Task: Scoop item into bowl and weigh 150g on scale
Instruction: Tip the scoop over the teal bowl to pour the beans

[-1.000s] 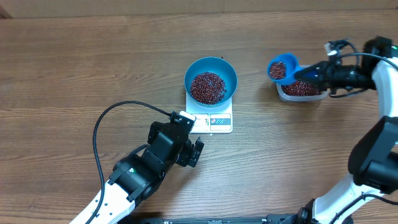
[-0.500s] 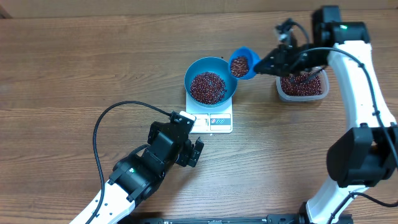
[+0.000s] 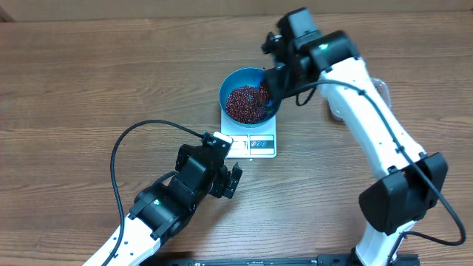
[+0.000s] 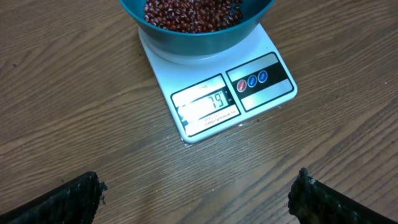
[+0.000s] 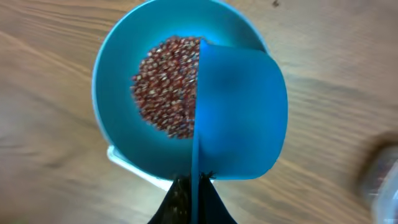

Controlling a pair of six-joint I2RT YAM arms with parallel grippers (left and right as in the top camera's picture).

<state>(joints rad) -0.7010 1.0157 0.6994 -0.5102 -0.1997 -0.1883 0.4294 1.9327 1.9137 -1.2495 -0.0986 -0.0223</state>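
Over bowl's right rim now, w/ R arm (image 3: pixel 369 103) swung across from tub (image 3: pixel 379 87) at far right, all inside a sec. Half a sec back, short of rim w/ loaded scoop. Now scoop (image 5: pixel 239 112) tipped on its side above beans (image 3: pixel 247 103), underside to wrist cam, no load visible in it, so prob. mid-pour or just dumped. R gripper (image 5: pixel 189 196) clamped tight on scoop handle.

No move from L arm (image 3: pixel 166 203). L gripper (image 3: pixel 234 181) parked just near-left of scale, fingers spread wide, holding nothing, cam aimed at display. No shift of bowl (image 3: pixel 235 80) or scale (image 3: pixel 255 144) either: bowl seated on scale mid-table, beans heaped in bottom.

Reads approx 79 on display (image 4: pixel 205 106), digits small. Judged roughly halfway to 150 g. More scoops needed, smaller ones near end to avoid overshoot.

Surface: brown wood-grain table (image 3: pixel 89 66), flat. Black cable (image 3: pixel 117 151) looped at near left. Tub mostly hidden behind R arm. Nothing of room beyond tabletop in view.
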